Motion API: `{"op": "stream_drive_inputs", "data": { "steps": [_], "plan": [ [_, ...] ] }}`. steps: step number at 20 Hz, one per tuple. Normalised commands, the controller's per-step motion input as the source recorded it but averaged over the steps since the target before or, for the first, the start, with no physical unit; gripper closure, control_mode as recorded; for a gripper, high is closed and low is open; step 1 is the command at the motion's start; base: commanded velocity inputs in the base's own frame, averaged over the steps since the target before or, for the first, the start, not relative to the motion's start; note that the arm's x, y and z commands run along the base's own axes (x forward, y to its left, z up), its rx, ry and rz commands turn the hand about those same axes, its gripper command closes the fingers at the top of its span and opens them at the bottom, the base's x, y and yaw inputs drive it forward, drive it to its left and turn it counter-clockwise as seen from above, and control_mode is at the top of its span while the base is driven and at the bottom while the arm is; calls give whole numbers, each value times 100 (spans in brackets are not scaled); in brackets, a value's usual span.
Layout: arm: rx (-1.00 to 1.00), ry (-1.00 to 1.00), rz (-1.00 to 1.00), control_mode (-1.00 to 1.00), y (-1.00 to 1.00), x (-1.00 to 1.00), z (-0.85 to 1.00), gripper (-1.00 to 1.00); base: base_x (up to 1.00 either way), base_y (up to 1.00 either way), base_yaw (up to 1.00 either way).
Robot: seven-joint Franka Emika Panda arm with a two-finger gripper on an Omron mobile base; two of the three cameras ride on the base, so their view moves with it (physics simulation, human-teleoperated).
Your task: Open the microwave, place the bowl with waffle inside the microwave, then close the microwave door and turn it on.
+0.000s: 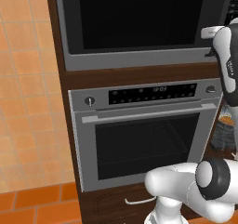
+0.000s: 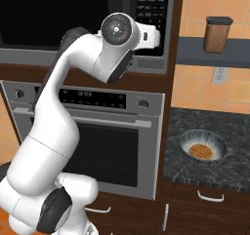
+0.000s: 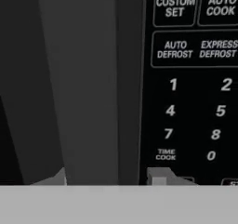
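Microwave (image 1: 139, 23) sits built into the wooden column above the oven (image 1: 144, 135), its door (image 1: 139, 14) shut and black. The bowl with the waffle (image 2: 201, 149) waits on the dark counter (image 2: 215, 131) at about four o'clock from the arm in the right base view, well apart from the hand.

The hand is up against the vertical bar handle (image 3: 88, 83). In the hand view the gripper (image 3: 109, 177) has one fingertip at about seven o'clock of the bar and the other at about five, so the handle stands between them, with the button panel (image 3: 195, 79) just beside it at three o'clock. The jaws look part-way in — whether they already pinch the bar or only bracket it, I cannot tell.

To do this well, I'd want the fingers squarely around the bar before any pull, then a pull that follows the door's arc rather than straight back, so the grip doesn't slide off. The right finger is close to the keypad, so it should stay off the buttons.

Hard to read: the fingertips are cut off by the bottom of the hand view, the wrist hides the contact in the right base view, and the left base view crops the hand at its three o'clock edge — the hinge side is shown there, though.
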Motion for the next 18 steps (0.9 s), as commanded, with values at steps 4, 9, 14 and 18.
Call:
{"op": "stream_drive_inputs", "data": {
  "steps": [4,9,14,18],
  "plan": [
    [0,0,10,-100,96,1,0,100,0,0,0],
    [0,0,11,-100,100,-38,0,100,0,0,0],
    [0,0,5,-100,100,-74,14,100,0,0,0],
    [0,-1,0,-100,100,-99,18,100,0,0,0]
  ]
}}
